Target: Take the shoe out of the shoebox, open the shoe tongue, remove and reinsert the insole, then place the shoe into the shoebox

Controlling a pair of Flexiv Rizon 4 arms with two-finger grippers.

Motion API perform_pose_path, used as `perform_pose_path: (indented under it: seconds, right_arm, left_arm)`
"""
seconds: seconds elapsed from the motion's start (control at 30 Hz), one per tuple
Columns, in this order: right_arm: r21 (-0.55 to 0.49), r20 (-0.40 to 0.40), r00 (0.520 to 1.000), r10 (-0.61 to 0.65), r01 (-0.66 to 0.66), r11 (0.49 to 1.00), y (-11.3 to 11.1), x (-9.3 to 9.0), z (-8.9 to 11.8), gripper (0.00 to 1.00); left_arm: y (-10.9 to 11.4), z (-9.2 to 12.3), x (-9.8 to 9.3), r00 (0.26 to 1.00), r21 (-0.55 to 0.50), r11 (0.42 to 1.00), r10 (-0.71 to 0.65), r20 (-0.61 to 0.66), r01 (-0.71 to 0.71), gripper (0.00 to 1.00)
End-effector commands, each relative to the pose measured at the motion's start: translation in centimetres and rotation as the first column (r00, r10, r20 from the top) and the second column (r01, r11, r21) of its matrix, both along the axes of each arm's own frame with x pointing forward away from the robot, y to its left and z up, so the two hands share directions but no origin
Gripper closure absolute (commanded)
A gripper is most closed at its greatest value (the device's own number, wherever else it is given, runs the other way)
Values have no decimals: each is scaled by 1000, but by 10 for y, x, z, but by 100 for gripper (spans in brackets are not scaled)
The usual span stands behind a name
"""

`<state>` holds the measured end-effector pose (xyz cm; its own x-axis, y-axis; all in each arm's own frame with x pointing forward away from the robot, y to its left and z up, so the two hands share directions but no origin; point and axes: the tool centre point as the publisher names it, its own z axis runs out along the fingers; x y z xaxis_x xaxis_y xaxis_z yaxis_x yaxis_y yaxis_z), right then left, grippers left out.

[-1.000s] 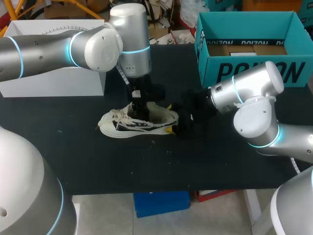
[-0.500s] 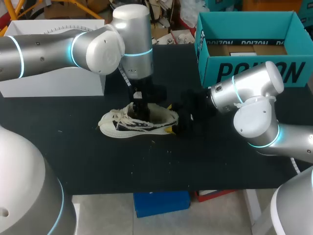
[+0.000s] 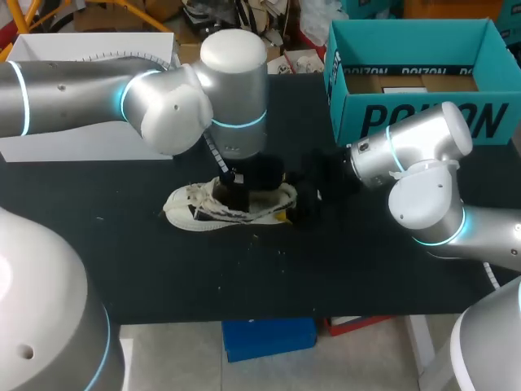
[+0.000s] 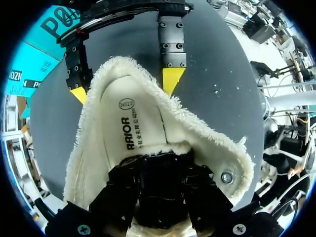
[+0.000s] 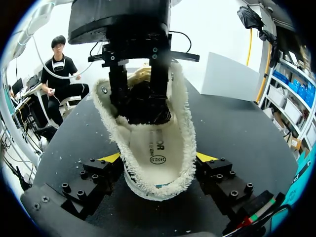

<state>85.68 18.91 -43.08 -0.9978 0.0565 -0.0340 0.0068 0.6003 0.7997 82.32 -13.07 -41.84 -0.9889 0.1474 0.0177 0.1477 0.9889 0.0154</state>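
Note:
A cream, fleece-lined shoe [image 3: 195, 208] stands upright mid-table, toe to the left. My left gripper [image 3: 241, 192] comes straight down into the shoe's mouth [image 4: 148, 148]; its front end is buried in the dark toe part. The white printed insole [image 4: 129, 129] lies flat inside the heel [image 5: 157, 154]. My right gripper [image 5: 158, 159] is at the heel, its yellow tips [image 5: 111, 158] pressing the fleece rim from both sides. In the left wrist view these same tips [image 4: 172, 79] flank the heel. The open teal shoebox [image 3: 423, 122] stands at the back right.
A white box [image 3: 89, 138] sits at the table's back left. The black tabletop [image 3: 244, 277] carries small pale crumbs in front of the shoe. My right arm's wrist [image 3: 427, 195] lies between the shoe and the shoebox.
My left arm has swung right and lower over the shoe, pushing its gripper further into the mouth. The right gripper and the shoe's heel have stayed put.

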Motion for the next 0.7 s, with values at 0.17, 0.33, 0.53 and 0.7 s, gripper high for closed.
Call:
perform_pose_path:
  seconds: [0.17,0.33,0.53,0.7]
  right_arm:
    - [-4,-2,1000,-3,3,1000,0,4,-2,100]
    - [-4,-2,1000,-3,3,1000,0,4,-2,100]
    - [-4,-2,1000,-3,3,1000,0,4,-2,100]
    - [-4,-2,1000,-3,3,1000,0,4,-2,100]
  left_arm:
    - [4,-42,-11,980,41,999,-10,199,2,62]
    - [13,-51,1,964,14,1000,-5,265,1,78]
    - [21,-64,20,949,-7,1000,-20,315,23,76]
    - [25,-69,36,933,-41,998,-24,359,41,71]
